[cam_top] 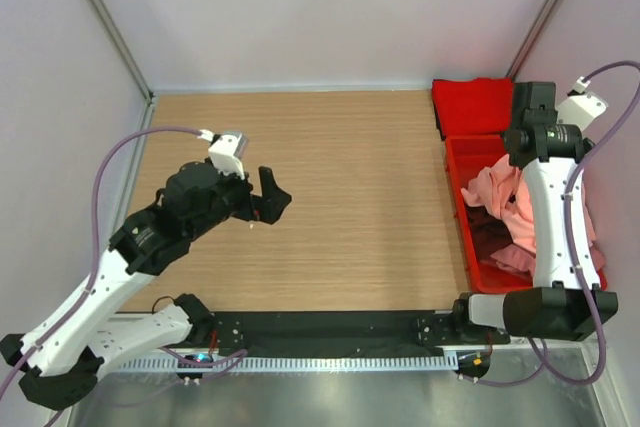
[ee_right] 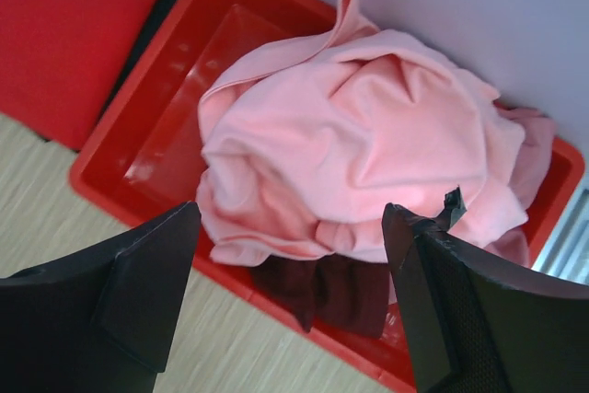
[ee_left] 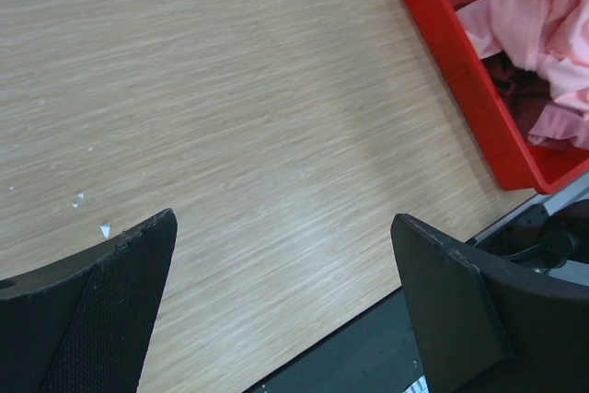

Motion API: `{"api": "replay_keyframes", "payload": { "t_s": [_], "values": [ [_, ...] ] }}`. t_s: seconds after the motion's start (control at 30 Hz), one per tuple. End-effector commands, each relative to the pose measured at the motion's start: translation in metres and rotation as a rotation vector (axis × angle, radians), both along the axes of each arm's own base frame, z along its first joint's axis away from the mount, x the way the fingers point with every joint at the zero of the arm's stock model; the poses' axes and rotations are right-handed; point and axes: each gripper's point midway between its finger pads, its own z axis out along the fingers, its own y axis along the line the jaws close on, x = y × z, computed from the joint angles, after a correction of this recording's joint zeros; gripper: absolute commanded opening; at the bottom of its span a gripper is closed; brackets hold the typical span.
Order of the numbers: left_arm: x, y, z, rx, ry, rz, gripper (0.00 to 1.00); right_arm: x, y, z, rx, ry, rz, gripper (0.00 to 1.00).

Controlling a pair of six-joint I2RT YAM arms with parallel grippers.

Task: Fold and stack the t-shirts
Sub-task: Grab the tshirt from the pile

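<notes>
On the surface (cam_top: 350,177) I see one red bin (cam_top: 456,182) at 3 o'clock. Bunched inside it are a salmon-pink shirt (ee_right: 368,135) on top, a dark maroon shirt (ee_right: 331,287) beneath, and what looks like a dusty pink shirt (ee_right: 532,149) at the edge. A bright red shirt (cam_top: 472,107) lies flat beside the bin at 2 o'clock, making four in all. My right end effector (ee_right: 290,218) hangs over the pile, spread wide and empty. My left end effector (ee_left: 283,223), near 9 o'clock, is fully spread and holds nothing.
</notes>
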Motion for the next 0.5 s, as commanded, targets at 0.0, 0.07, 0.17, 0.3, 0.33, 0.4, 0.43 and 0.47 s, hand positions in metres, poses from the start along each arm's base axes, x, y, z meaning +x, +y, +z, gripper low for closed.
{"api": "replay_keyframes", "payload": {
  "t_s": [0.0, 0.07, 0.17, 0.3, 0.33, 0.4, 0.43, 0.47],
  "values": [
    [-0.009, 0.007, 0.015, -0.035, -0.060, -0.020, 1.00, -0.008, -0.031, 0.012, -0.080, -0.029, -0.110, 0.85],
    [-0.011, 0.015, 0.013, -0.033, -0.076, 0.000, 1.00, -0.005, -0.043, -0.009, -0.035, 0.005, -0.107, 0.83],
    [-0.014, 0.024, 0.003, -0.002, -0.067, 0.016, 1.00, 0.000, -0.057, -0.052, 0.088, 0.058, -0.081, 0.82],
    [-0.014, 0.031, -0.005, 0.027, -0.054, 0.044, 1.00, 0.007, -0.068, -0.094, 0.213, 0.060, -0.062, 0.79],
    [-0.013, 0.031, -0.008, 0.030, -0.049, 0.049, 1.00, 0.010, -0.069, -0.105, 0.238, 0.073, -0.060, 0.76],
    [-0.012, 0.031, -0.012, 0.038, -0.035, 0.057, 1.00, 0.016, -0.071, -0.105, 0.249, 0.062, -0.052, 0.46],
    [-0.012, 0.030, -0.014, 0.036, -0.024, 0.062, 1.00, 0.023, -0.074, -0.094, 0.237, 0.036, -0.047, 0.37],
    [-0.009, 0.029, -0.016, 0.040, -0.013, 0.067, 1.00, 0.026, -0.074, -0.088, 0.240, 0.025, -0.039, 0.18]
  ]
}}
